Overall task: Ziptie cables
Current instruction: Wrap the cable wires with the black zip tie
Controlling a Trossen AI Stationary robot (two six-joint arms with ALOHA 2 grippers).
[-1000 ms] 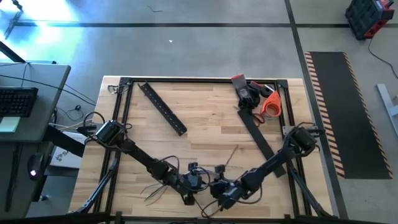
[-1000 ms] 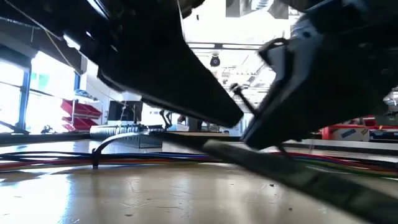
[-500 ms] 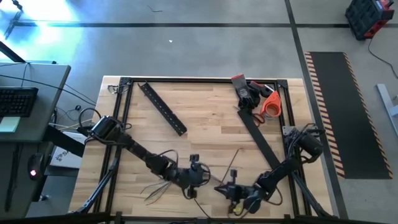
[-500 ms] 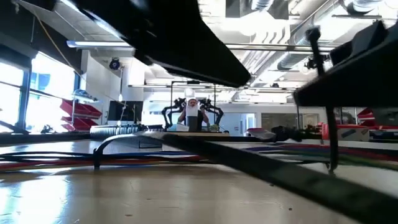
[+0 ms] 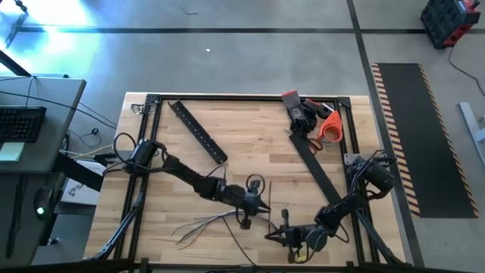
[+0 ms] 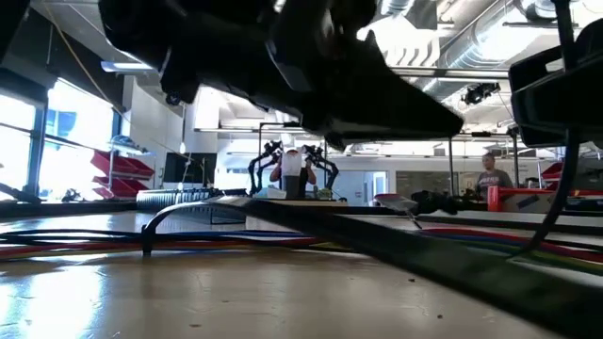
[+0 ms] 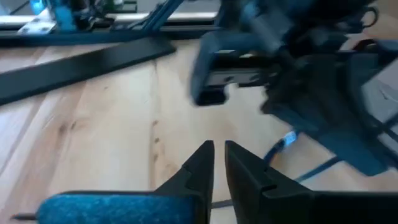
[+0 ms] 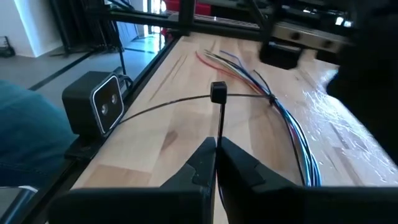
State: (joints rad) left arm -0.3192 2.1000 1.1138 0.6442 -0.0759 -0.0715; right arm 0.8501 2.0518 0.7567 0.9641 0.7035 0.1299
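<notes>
One perforated and one plain black bar lie on my wooden bench, with scissors at the far right corner. Left gripper reaches mid-bench, fingers nearly together, holding nothing. Right gripper sits at the near edge, fingers clamped on a zip tie. Cables fan out near the front-left, just beside the left gripper.

**Bright room, dark arms, one smeared wrist picture**

Daylight floods in from my left, with glare on the floor overhead. From low down, my arms are black silhouettes against glowing ceiling lights. My left wrist picture is motion-blurred; my right's is sharp, the table glinting.
</notes>
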